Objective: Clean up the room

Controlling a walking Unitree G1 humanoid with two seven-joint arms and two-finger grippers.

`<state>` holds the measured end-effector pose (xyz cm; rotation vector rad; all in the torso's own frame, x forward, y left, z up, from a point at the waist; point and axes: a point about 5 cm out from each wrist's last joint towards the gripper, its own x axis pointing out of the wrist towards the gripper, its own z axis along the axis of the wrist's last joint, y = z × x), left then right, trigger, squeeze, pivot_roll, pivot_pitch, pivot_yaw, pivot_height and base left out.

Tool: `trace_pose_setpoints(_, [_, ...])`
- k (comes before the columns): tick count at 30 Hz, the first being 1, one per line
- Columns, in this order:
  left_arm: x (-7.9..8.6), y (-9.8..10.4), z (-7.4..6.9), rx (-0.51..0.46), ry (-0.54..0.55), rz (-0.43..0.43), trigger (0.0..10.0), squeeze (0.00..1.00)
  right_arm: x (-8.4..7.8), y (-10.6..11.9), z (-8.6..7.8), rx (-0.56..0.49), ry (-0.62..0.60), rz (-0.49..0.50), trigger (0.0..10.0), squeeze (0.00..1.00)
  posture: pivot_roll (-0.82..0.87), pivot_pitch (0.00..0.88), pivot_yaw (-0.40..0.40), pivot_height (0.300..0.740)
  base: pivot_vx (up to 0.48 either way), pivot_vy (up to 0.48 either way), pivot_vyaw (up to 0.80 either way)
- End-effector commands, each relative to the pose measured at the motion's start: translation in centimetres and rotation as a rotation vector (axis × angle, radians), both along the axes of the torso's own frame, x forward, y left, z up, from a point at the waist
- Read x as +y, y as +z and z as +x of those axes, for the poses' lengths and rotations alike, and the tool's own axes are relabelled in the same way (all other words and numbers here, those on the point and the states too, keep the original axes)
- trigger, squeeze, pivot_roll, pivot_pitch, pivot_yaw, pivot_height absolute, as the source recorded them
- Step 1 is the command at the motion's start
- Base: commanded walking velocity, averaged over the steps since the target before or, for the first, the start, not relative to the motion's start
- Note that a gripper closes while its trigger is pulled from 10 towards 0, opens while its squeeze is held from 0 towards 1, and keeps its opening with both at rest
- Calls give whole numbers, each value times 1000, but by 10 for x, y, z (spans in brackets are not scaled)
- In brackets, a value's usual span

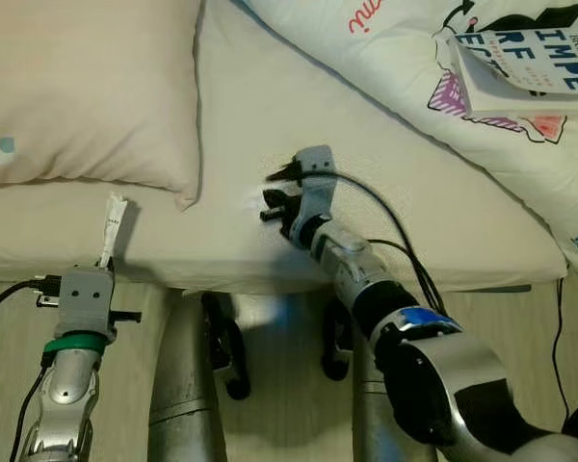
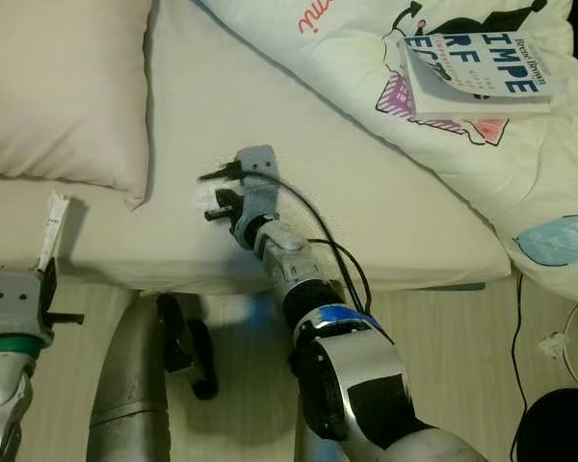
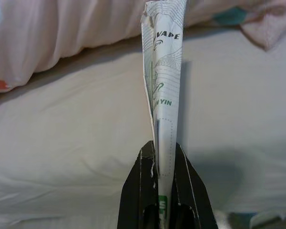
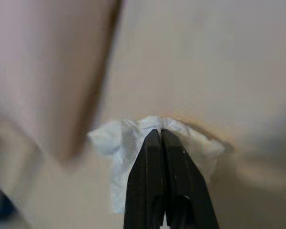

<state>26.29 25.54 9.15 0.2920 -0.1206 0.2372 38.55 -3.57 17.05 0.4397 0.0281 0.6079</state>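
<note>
Above the bed (image 1: 443,221), the right gripper (image 4: 161,136) pinches a crumpled tissue (image 4: 128,143); the left gripper (image 3: 163,152) clamps a paper wrapper (image 3: 164,71). Next, probably, carrying the tissue away.

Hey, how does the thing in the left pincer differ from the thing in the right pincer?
The left pincer grips a narrow white printed paper packet with green lettering; the right pincer pinches a plain crumpled white tissue. The packet is stiff and stands straight beyond the fingers, near the bed's edge; the tissue is soft and bunched, held above the cream bedsheet. Both are white and clamped by shut fingers.
</note>
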Motion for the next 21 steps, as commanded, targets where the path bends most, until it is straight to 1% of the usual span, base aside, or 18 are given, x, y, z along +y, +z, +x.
trace_pose_setpoints(1, [4, -17, -9, 67, 35, -42, 10000, 0, 9, 2, -3, 14, 43, 96, 0, 0, -8, 451, 22, 605, 0, 0, 0])
trace_pose_setpoints(2, [5, -17, -7, 63, 42, -60, 10000, 0, 8, 9, -3, -1, 67, 174, 0, 0, -13, 430, 18, 605, 0, 0, 0])
trace_pose_setpoints(3, [5, -16, -3, 50, 67, -115, 10000, 0, 4, 23, -4, -41, 134, 323, 0, 0, -27, 386, 13, 605, 0, 0, 0])
trace_pose_setpoints(4, [6, -16, -1, 47, 76, -134, 10000, 0, 2, 27, -5, -56, 159, 363, 0, 0, -27, 386, 13, 605, 0, 0, 0])
trace_pose_setpoints(5, [6, -16, -1, 47, 76, -134, 10000, 0, 2, 27, -5, -56, 159, 363, 0, 0, -27, 386, 13, 605, 0, 0, 0])
trace_pose_setpoints(6, [8, -14, 3, 36, 95, -171, 10000, 0, -1, 29, -8, -84, 189, 373, 0, 0, -37, 355, 10, 605, 0, 0, 0])
trace_pose_setpoints(7, [8, -14, 3, 36, 95, -171, 10000, 0, -1, 29, -8, -84, 189, 373, 0, 0, -37, 355, 10, 605, 0, 0, 0])
trace_pose_setpoints(9, [12, -12, 8, 26, 115, -196, 10000, 0, -5, 23, -13, -97, 200, 338, 0, 0, -55, 306, 7, 605, 0, 0, 0])
trace_pose_setpoints(10, [12, -12, 8, 26, 115, -196, 10000, 0, -5, 23, -13, -97, 200, 338, 0, 0, -55, 306, 7, 605, 0, 0, 0])
trace_pose_setpoints(12, [17, -10, 13, 15, 131, -217, 10000, 0, -8, 10, -15, -80, 178, 267, 0, 0, -62, 273, 5, 605, 0, 0, 0])
trace_pose_setpoints(14, [19, -8, 16, 0, 144, -236, 10000, 0, -14, -4, -18, -58, 160, 228, 0, 0, -60, 246, 6, 605, 0, 0, 0])
trace_pose_setpoints(15, [20, -8, 18, -6, 150, -260, 10000, 0, -15, -13, -20, -43, 165, 192, 0, 0, -62, 224, 5, 605, 0, 0, 0])
trace_pose_setpoints(16, [20, -8, 18, -6, 150, -260, 10000, 0, -15, -13, -20, -43, 165, 192, 0, 0, -62, 224, 5, 605, 0, 0, 0])
trace_pose_setpoints(17, [21, -8, 19, -11, 156, -289, 10000, 0, -17, -21, -23, -26, 177, 156, 0, 0, -62, 224, 5, 605, 0, 0, 0])
trace_pose_setpoints(18, [21, -8, 19, -11, 156, -289, 10000, 0, -17, -21, -23, -26, 177, 156, 0, 0, -62, 224, 5, 605, 0, 0, 0])
trace_pose_setpoints(19, [20, -10, 20, -6, 157, -305, 10000, 0, -19, -27, -25, -1, 177, 155, 0, 0, -61, 194, 4, 610, 0, 0, 0])
trace_pose_setpoints(20, [19, -18, 20, 22, 155, -349, 10000, 0, -25, -42, -28, 44, 167, 131, 0, 0, -61, 163, 6, 615, 0, 0, 0])
trace_pose_setpoints(21, [19, -25, 18, 44, 161, -378, 10000, 0, -30, -54, -32, 81, 156, 110, 0, 0, -60, 156, 7, 620, 0, 0, 0])
